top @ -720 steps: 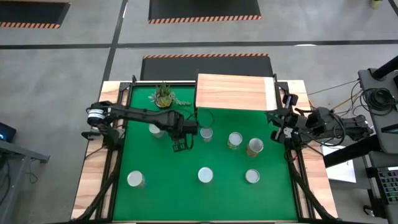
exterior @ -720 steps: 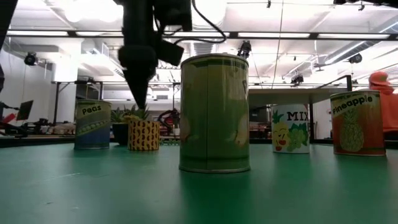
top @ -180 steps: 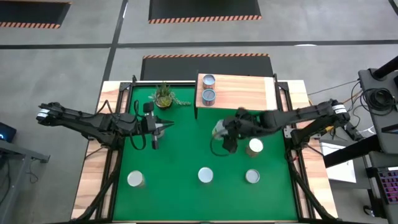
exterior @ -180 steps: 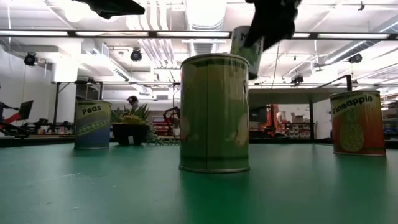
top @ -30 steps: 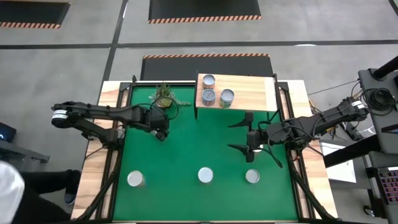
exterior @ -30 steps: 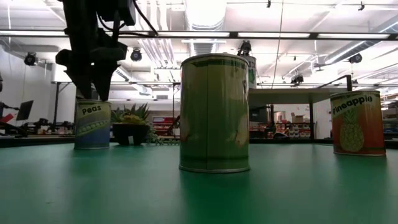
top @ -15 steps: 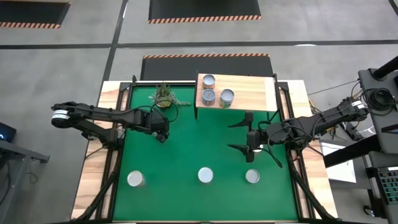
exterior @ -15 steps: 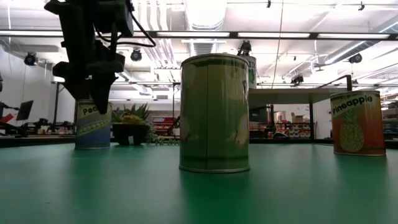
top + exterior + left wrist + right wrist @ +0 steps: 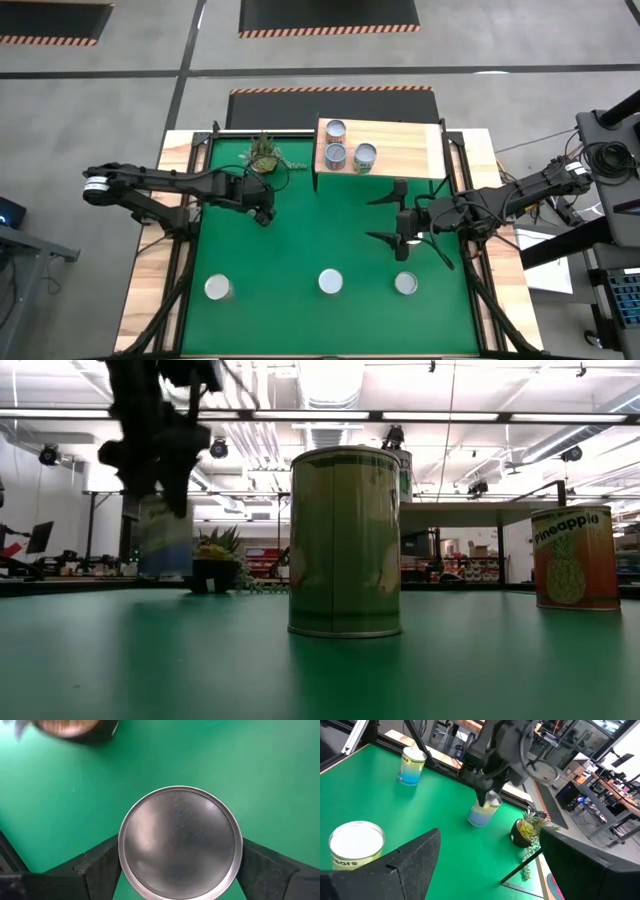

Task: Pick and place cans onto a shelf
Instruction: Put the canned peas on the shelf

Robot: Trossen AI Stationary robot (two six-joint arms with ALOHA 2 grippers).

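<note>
Three cans [image 9: 346, 146] sit on the shelf [image 9: 400, 150]; left pincer [image 9: 262, 214], pinching the peas can [image 9: 165, 538], has just lifted it; right pincer [image 9: 385, 220] spread wide, idle.

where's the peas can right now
In the left gripper, on the left half of the green mat just in front of the potted plant. The low view shows the can tilted and lifting off the mat.

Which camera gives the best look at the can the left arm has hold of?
The left wrist view: the can's silver top fills it, between the left jaws. The high view hides it under the left gripper. The low view blurs it; the right wrist view shows it small.
</note>
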